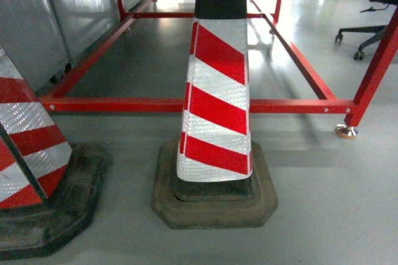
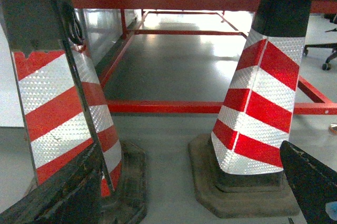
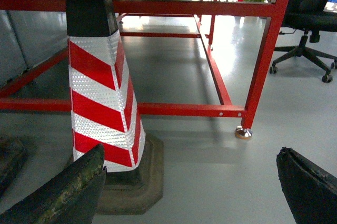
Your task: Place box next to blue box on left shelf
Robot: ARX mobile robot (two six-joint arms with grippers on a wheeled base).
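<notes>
**Cones and Red Frame Ahead; Crate and Roller Rack Not Sighted**

Nearest, the right gripper (image 3: 189,192) stood spread, nothing between its dark fingers (image 3: 310,187). The left gripper (image 2: 189,192) likewise stood apart and empty. Neither the blue box nor the left shelf appeared in any view, so orientation could not be told. Two striped cones, centre (image 1: 214,109) and left (image 1: 25,147), blocked the floor. Behind stood the red frame (image 1: 186,105); farther, an office chair (image 3: 310,29).

2 red-and-white striped traffic cones stand on the grey floor (image 1: 323,203): 1 cone (image 1: 214,109) in the middle on a dark square base, another cone (image 1: 28,153) at the near left edge. Behind them runs a red steel frame (image 1: 186,104), and an office chair (image 1: 367,28) sits far right.
</notes>
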